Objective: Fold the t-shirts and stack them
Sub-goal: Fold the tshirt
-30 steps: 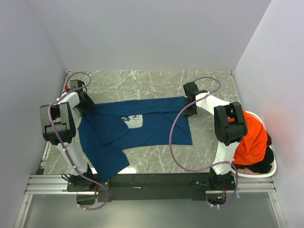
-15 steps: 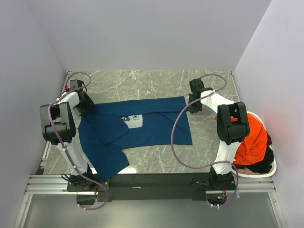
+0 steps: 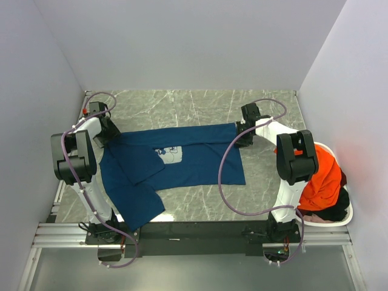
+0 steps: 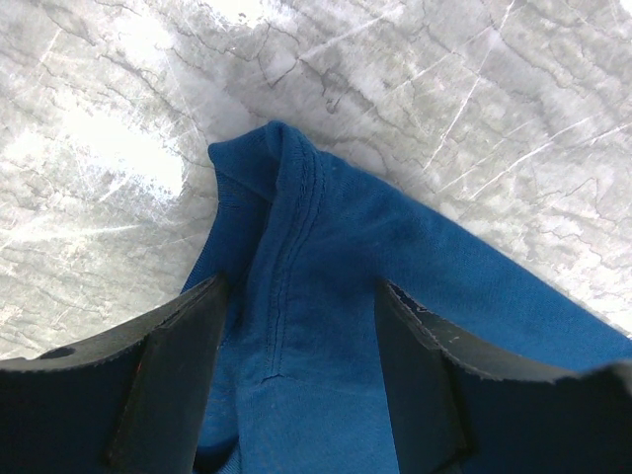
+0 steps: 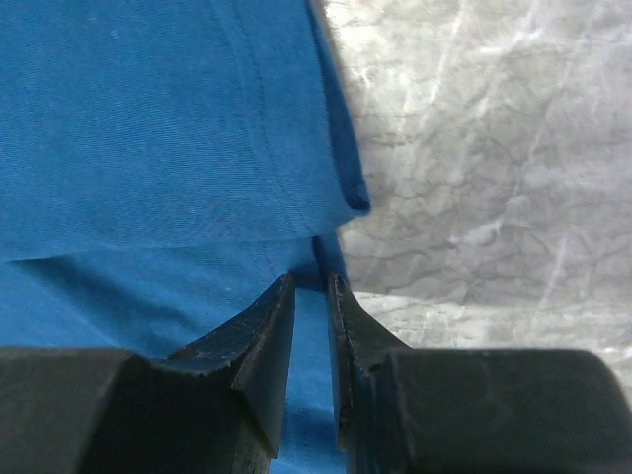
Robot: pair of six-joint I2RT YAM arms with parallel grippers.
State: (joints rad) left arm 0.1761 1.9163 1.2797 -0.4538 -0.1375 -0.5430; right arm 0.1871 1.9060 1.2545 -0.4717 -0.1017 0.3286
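Note:
The navy blue t-shirt [image 3: 182, 160] lies spread on the marble table, its pale chest print [image 3: 171, 154] facing up and its near left part hanging over the front edge. My left gripper [image 3: 112, 136] is at the shirt's far left corner. In the left wrist view [image 4: 296, 296] its jaws stand wide apart with bunched cloth [image 4: 326, 227] between them. My right gripper [image 3: 241, 134] is at the far right corner. In the right wrist view [image 5: 311, 281] its fingers are slightly apart at the shirt's edge [image 5: 148, 118]. An orange t-shirt [image 3: 318, 176] lies in the basket.
The white oval basket [image 3: 347, 213] stands at the right edge beside the right arm's base, with dark cloth [image 3: 333, 212] under the orange shirt. Grey walls close in the table on three sides. Purple cables loop over both arms.
My right gripper moved a little right and away from the shirt's far right corner, then came back slightly toward it. The left arm and the shirt have not visibly moved.

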